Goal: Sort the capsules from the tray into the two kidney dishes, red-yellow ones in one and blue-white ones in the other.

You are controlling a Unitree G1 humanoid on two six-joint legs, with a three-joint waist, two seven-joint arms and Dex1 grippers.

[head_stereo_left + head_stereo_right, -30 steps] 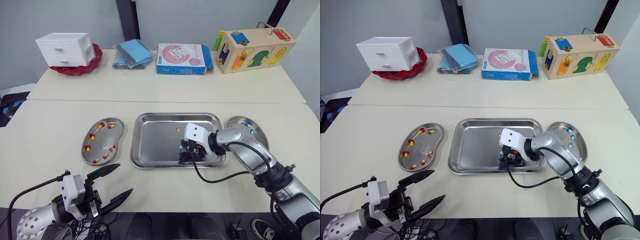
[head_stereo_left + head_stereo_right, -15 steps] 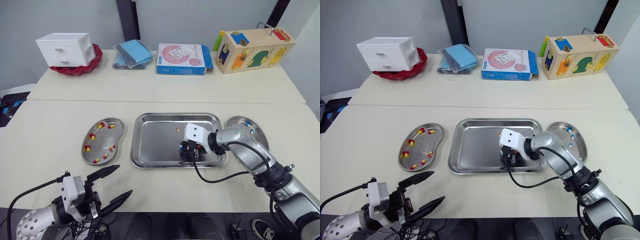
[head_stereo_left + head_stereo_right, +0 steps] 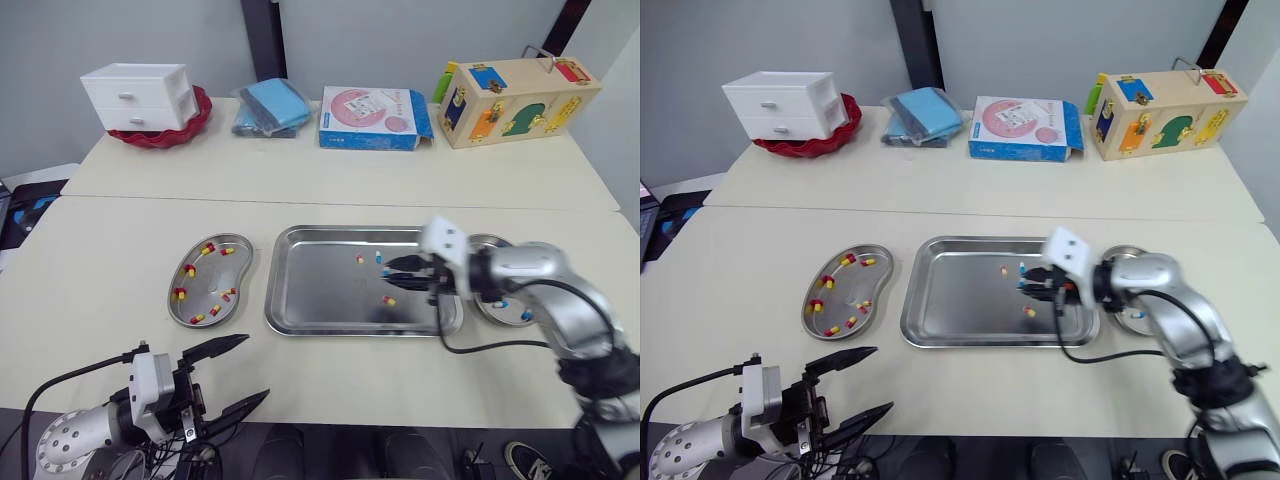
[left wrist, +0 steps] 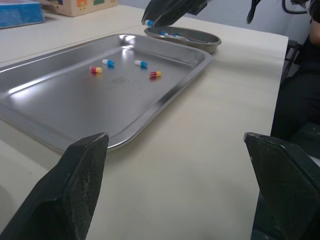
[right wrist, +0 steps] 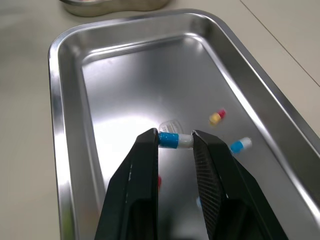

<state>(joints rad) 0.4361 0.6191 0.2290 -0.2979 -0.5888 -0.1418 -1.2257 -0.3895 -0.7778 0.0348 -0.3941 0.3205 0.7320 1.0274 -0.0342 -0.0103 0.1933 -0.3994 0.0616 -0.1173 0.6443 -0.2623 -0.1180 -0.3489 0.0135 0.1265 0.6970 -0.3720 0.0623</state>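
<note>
Item: blue-white capsule (image 5: 175,140), pinched end to end in my right gripper (image 5: 175,144) above the tray (image 3: 310,300). The right kidney dish (image 4: 212,41) lies just to the right (left gripper (image 3: 245,368) spread, far off).

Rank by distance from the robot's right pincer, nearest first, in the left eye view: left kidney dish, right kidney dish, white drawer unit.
Right pincer holds a blue-white capsule over the tray.
1. Right kidney dish, just beside it on the right.
2. Left kidney dish, beyond the tray's left side.
3. White drawer unit, far back left.
</note>
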